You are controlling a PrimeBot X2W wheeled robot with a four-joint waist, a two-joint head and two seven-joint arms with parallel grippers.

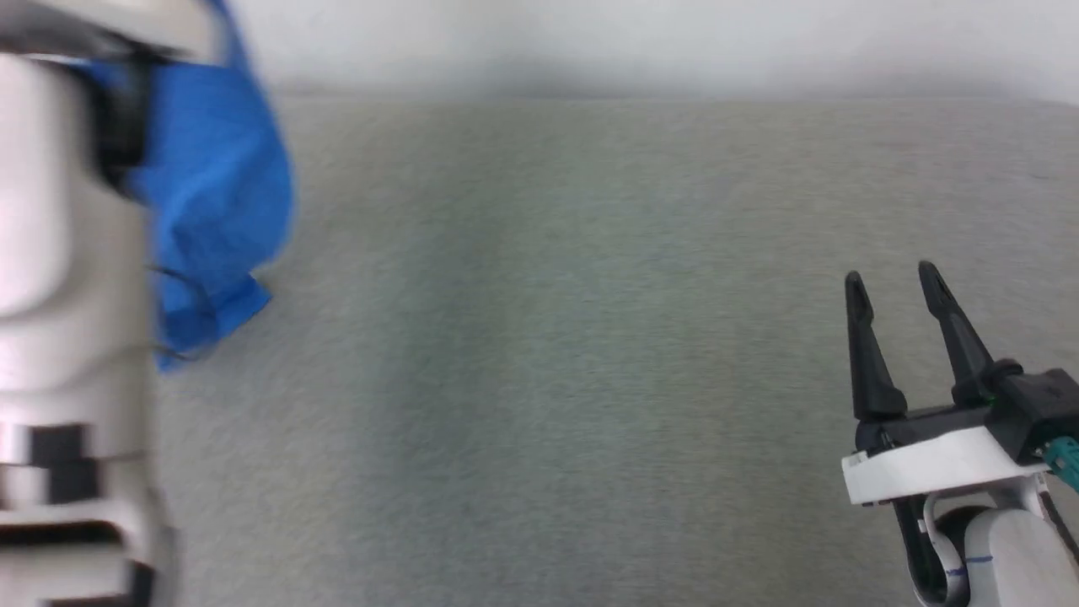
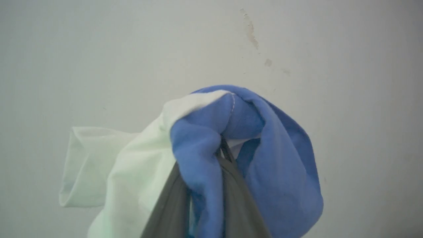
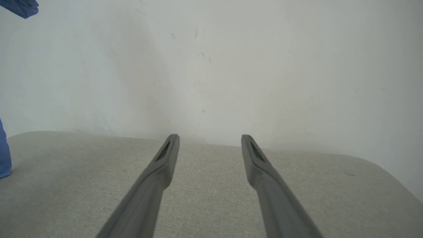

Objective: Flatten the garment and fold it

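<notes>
The garment (image 1: 215,202) hangs in the air at the far left of the head view, a bright blue bunch beside my pale left forearm (image 1: 67,253). In the left wrist view my left gripper (image 2: 222,145) is shut on the garment (image 2: 195,148), with blue cloth wrapped over the fingertips and pale white cloth drooping to the left. My right gripper (image 1: 890,274) is open at the lower right, well above the surface, with nothing between its fingers. The right wrist view shows the right gripper (image 3: 210,137) and blue edges of the garment (image 3: 4,155) at the far left.
A grey cloth-covered surface (image 1: 548,337) spreads across the head view. A pale wall (image 1: 590,42) runs along its far edge. The surface's rounded corner (image 3: 390,172) shows in the right wrist view.
</notes>
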